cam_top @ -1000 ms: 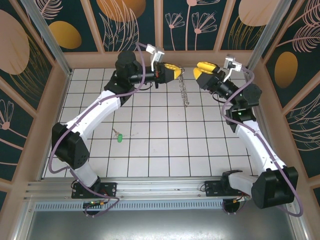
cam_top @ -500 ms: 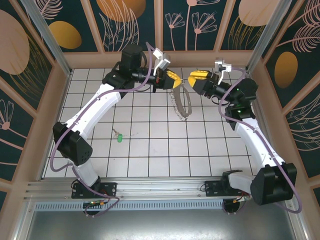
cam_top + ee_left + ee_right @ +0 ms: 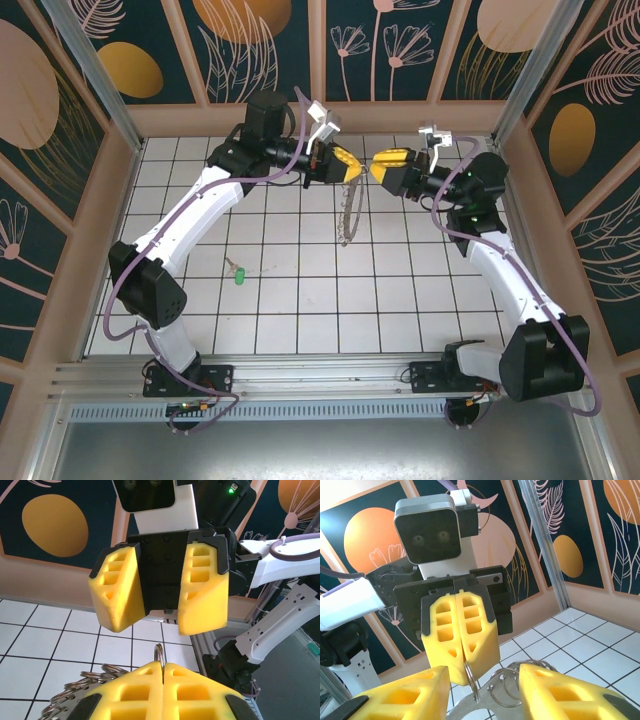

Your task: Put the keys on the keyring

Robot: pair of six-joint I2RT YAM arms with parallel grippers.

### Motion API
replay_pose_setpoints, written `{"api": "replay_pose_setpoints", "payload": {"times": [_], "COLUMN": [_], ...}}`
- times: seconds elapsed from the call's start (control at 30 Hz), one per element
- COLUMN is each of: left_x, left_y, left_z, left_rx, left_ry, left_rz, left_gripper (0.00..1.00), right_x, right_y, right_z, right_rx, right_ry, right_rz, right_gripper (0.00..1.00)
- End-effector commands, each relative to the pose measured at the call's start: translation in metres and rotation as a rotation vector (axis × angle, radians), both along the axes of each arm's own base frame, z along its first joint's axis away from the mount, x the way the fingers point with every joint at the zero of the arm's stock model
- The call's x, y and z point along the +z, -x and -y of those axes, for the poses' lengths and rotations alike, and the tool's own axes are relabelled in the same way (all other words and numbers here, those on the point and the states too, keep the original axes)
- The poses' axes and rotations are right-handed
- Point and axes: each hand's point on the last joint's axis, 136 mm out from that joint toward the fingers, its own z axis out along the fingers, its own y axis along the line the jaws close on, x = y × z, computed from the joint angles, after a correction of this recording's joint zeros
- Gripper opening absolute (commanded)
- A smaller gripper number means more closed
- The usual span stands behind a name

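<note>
Keyring (image 3: 347,215) hangs from the left gripper (image 3: 350,168) in the top view, right gripper (image 3: 380,166) nose to nose with it, green key (image 3: 238,274) on the tiles well apart. Left wrist view: left fingers (image 3: 130,690) pinched tight on a ring loop, right jaws parted just beyond. Right wrist view: the loop shows between those parted jaws, ungripped

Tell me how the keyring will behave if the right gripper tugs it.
Likely to swing: the keyring hangs freely below the shut left gripper. Its dangling rings look loose, so they'd probably flop and snag. Thin metal, so probably light.
</note>
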Motion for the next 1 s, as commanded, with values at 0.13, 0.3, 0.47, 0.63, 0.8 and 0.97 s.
{"api": "replay_pose_setpoints", "payload": {"times": [0.13,0.3,0.47,0.63,0.8,0.97], "left_x": [0.005,0.005,0.005,0.005,0.009,0.024], "left_y": [0.001,0.001,0.001,-0.001,-0.015,-0.024], "left_z": [0.000,0.000,0.001,0.001,-0.005,-0.024], "left_rx": [-0.039,-0.041,-0.043,-0.037,0.072,0.216], "left_ry": [0.027,0.029,0.031,0.033,0.046,0.158], "left_rz": [0.008,0.007,0.007,0.003,0.007,0.000], "left_gripper": [0.00,0.00,0.00,0.00,0.24,0.49], "right_x": [-0.003,-0.005,-0.006,-0.007,0.000,0.019], "right_y": [0.006,0.006,0.006,0.007,0.001,0.002], "right_z": [-0.012,-0.016,-0.018,-0.017,-0.004,0.006], "right_rx": [0.060,0.072,0.077,0.070,-0.002,-0.043], "right_ry": [0.011,0.011,0.014,0.019,-0.013,-0.080], "right_rz": [0.034,0.029,0.028,0.035,0.053,0.097], "right_gripper": [0.33,0.28,0.08,0.00,0.00,0.00]}}
